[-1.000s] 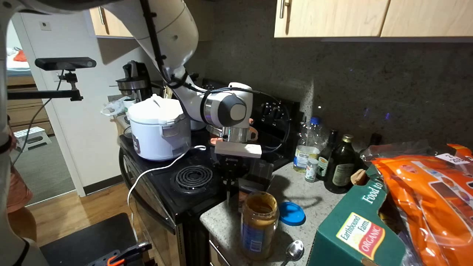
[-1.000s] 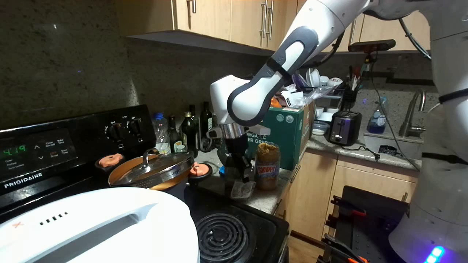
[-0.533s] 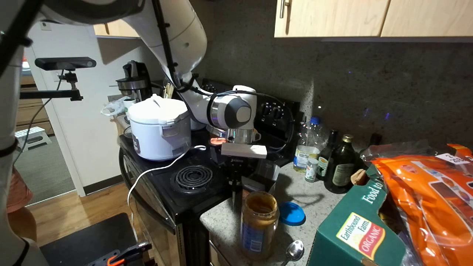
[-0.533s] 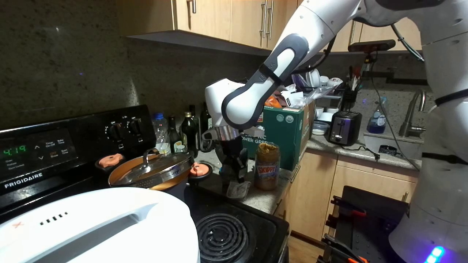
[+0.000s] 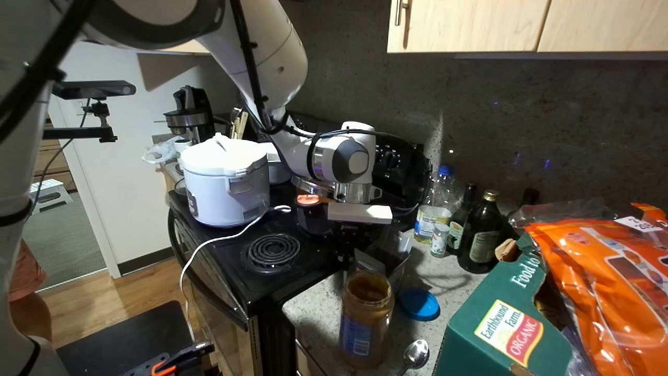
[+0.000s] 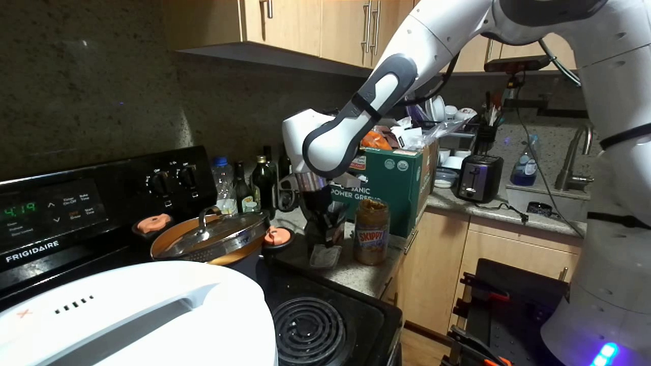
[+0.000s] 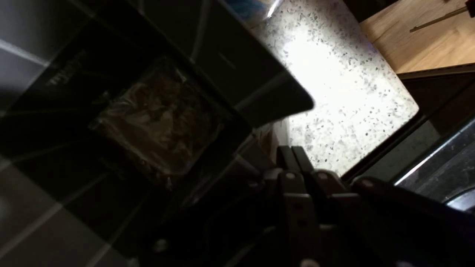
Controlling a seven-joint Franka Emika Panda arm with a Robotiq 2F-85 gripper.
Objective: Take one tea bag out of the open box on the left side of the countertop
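Wrist view: open box [image 7: 81,89] seen mouth-on, edges diagonal, long axis unclear.

The wrist view's left edge cuts off the open box [image 7: 237,63].

Exterior views: from opposite ends, we share stove [image 5: 271,253], tabletop [image 5: 314,316] | wrist view: near, facing down into open box [image 7: 254,72]

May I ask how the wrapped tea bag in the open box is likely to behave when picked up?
The wrapped tea bag will probably be floppy, since its clear wrapper looks crinkled. The wrapper's glints suggest it may be slippery. Its flaky-looking brown filling hints it is likely light.
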